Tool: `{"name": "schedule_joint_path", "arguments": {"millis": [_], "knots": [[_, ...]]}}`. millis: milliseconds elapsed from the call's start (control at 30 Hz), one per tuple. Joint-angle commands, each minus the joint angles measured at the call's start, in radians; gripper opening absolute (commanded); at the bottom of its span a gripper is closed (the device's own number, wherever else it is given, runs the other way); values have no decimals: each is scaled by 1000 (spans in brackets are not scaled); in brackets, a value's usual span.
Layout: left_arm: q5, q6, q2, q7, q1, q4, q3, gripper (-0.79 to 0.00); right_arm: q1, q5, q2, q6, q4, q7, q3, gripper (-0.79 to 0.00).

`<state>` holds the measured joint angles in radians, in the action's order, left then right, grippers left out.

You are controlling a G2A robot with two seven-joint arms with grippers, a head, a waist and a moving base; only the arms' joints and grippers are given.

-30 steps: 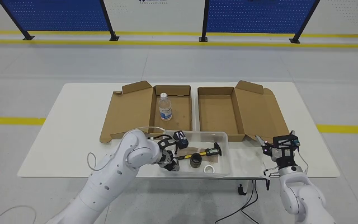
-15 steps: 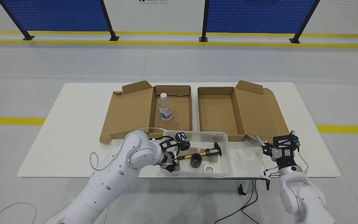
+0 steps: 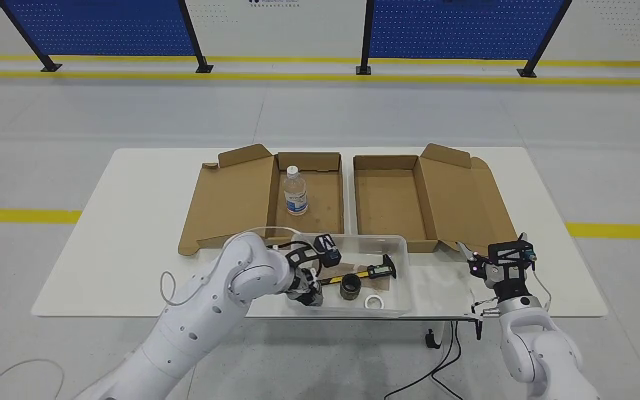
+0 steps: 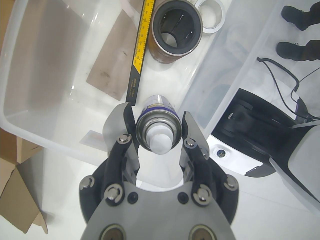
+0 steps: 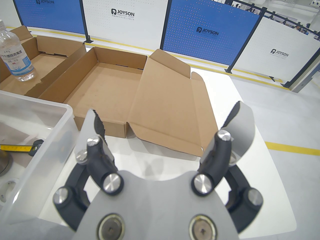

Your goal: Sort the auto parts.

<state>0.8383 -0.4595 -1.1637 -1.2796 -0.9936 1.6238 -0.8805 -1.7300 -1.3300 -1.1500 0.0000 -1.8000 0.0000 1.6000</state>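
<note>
The left gripper (image 4: pixel 157 116) pinches a shiny white-capped metal can (image 4: pixel 158 127), maybe spray, in the clear plastic tub (image 3: pixel 370 237). The right gripper (image 5: pixel 166 112) is spread wide, lower right in the top view.

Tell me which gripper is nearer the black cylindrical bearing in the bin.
Left. The left gripper is inside the bin, shut on a can, with the bearing just ahead of it. The right gripper is open over the table outside the bin.
</note>
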Motion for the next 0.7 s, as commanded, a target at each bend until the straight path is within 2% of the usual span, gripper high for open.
{"name": "schedule_joint_path", "arguments": {"millis": [0, 267, 667], "knots": [[-2, -2, 3, -1, -1, 11, -7, -785, 0, 0, 0, 0, 0, 0, 0, 0], [0, 7, 15, 15, -8, 67, -32, -785, 0, 0, 0, 0, 0, 0, 0, 0], [-40, 26, 38, -17, -26, 234, -95, -785, 0, 0, 0, 0, 0, 0, 0, 0]]}}
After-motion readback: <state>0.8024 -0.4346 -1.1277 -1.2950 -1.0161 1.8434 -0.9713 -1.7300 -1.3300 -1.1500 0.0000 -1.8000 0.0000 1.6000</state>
